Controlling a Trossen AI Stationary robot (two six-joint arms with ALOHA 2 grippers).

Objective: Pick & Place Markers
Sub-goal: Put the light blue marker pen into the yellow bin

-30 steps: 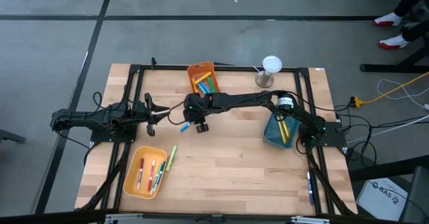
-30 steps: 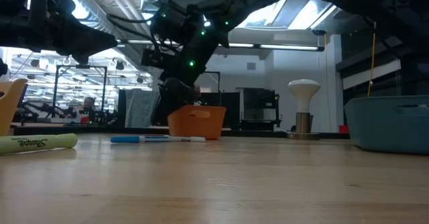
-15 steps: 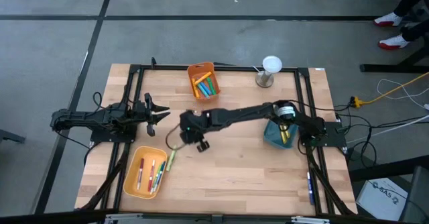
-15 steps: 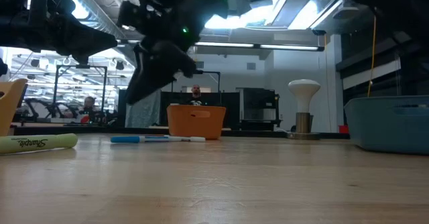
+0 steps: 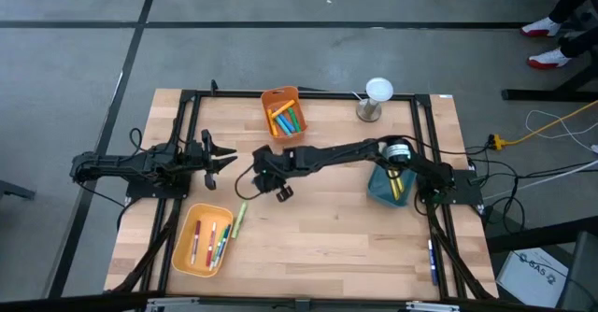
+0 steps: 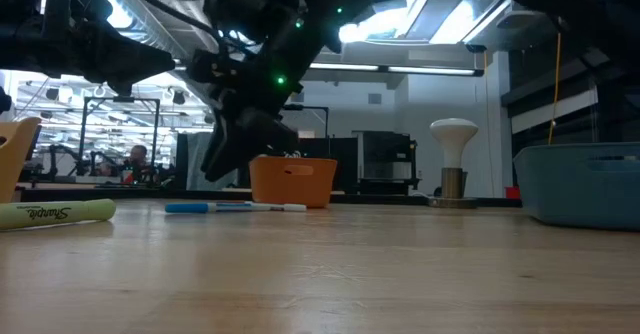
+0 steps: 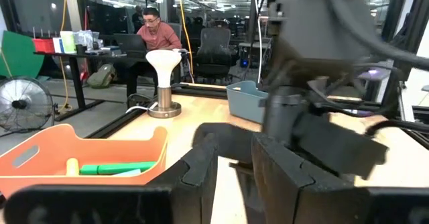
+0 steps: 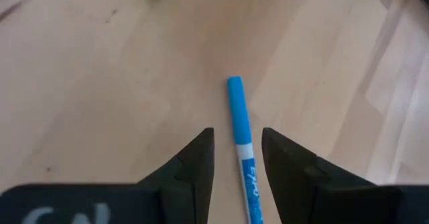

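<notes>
A blue marker point(image 8: 238, 130) lies flat on the wooden table; it also shows in the low view point(image 6: 235, 207). My right gripper point(image 8: 236, 157) hovers open above it, pointing slantwise down, one finger on either side of the marker and clear of it. In the high view this gripper point(image 5: 254, 179) is left of the table's middle. A green marker point(image 5: 239, 219) lies nearer the front, beside the yellow bin point(image 5: 177, 247), which holds several markers. The orange bin point(image 5: 268, 99) at the far edge holds more. My left gripper point(image 5: 220, 158) waits open and level at the left.
A blue bin point(image 5: 377, 192) with a yellow marker stands under the right arm near its base. A white lamp point(image 5: 377, 95) stands at the far edge. A black frame point(image 5: 187, 102) borders the table. A person sits in the room beyond.
My right gripper has swung toward the table's near edge, then come partway back, and its wrist has rolled. It now stands over the blue marker. The blue and green markers have stayed where they lay.
</notes>
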